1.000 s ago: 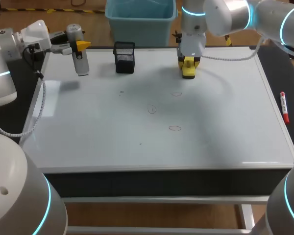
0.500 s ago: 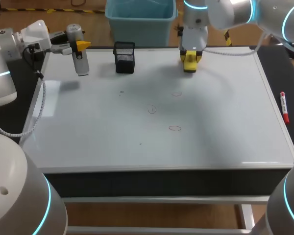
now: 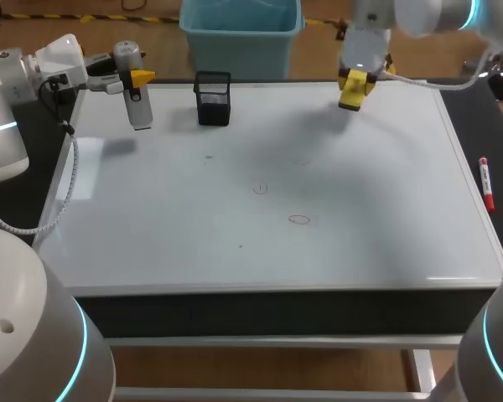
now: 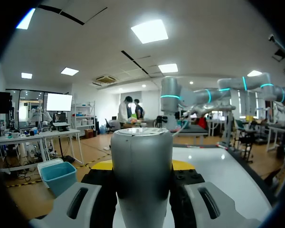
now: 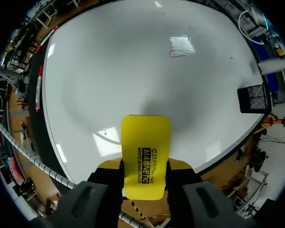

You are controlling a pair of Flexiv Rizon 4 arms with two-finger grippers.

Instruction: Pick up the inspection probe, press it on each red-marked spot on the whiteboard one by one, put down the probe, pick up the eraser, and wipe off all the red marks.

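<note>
A broad white whiteboard (image 3: 360,209) lies flat and covers most of the surface. The left arm comes in at the board's far left corner, and its tool (image 3: 139,78) is clamped on a grey metal cylinder with a flat round cap, the inspection probe (image 3: 133,94). The probe hangs roughly upright over the board's far left edge; I cannot tell whether its lower end touches the white. In the left wrist view the probe (image 4: 141,175) fills the space between the two fingers, with a yellow tip showing at each side of it. The right arm reaches in from the far right corner, and its tool (image 5: 146,167) holds a flat yellow rectangular eraser (image 5: 146,142), which sticks out ahead of the fingers. In the head view this eraser (image 3: 353,89) is above the board near its far edge, and its soft shadow falls on the white a little apart from it. Near the board's middle are thin drawn marks: a small oval (image 3: 299,219), a small circle (image 3: 260,188) beyond it, and a much fainter trace farther back that is hard to make out. A black wire-mesh pen cup (image 3: 212,98) stands upright at the far edge, between the probe and the eraser. A white marker pen with a red cap (image 3: 484,184) lies on the dark strip just beside the board's right edge.
</note>
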